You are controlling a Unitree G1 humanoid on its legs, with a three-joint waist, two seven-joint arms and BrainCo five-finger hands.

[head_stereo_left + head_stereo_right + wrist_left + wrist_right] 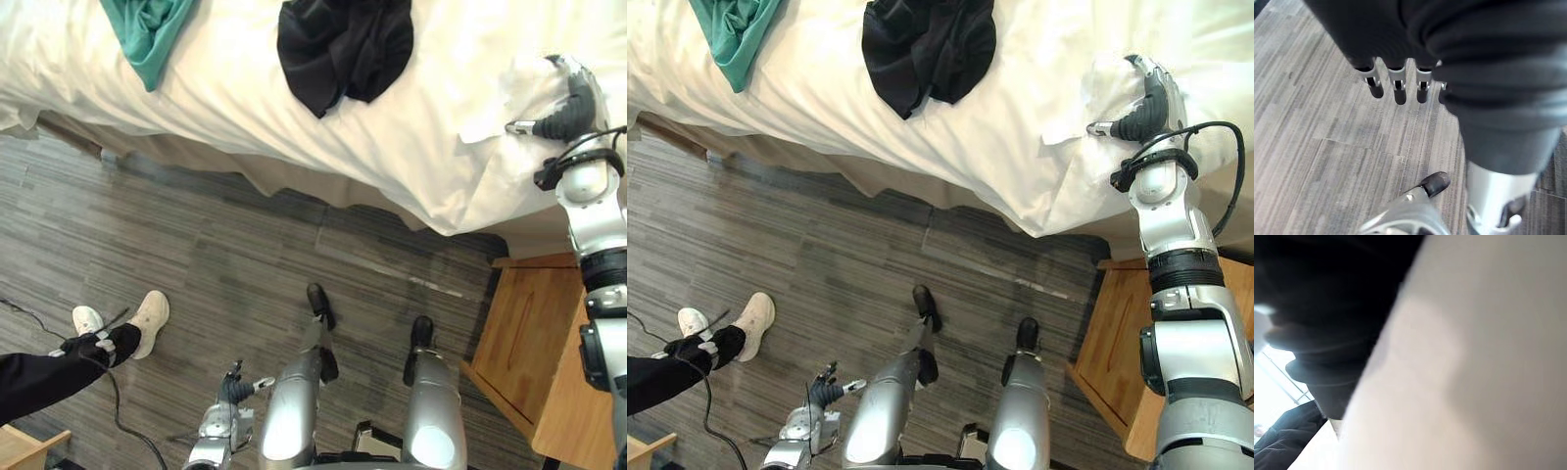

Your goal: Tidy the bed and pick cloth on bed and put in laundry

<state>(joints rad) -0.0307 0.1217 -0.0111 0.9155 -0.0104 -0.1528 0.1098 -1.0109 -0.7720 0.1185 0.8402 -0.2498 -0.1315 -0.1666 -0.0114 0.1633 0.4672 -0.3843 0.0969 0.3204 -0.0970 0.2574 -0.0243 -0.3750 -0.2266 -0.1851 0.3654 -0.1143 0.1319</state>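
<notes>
Right eye view, right hand (1150, 106) on white sheet (999, 147), black cloth (926, 44)

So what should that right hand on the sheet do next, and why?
Probably close the right hand on the white sheet and pull it to tidy the bed; the black cloth is the nearer of two garments lying on it; the teal cloth lies farther left. The left hand hangs open down near the floor, far from both.
</notes>
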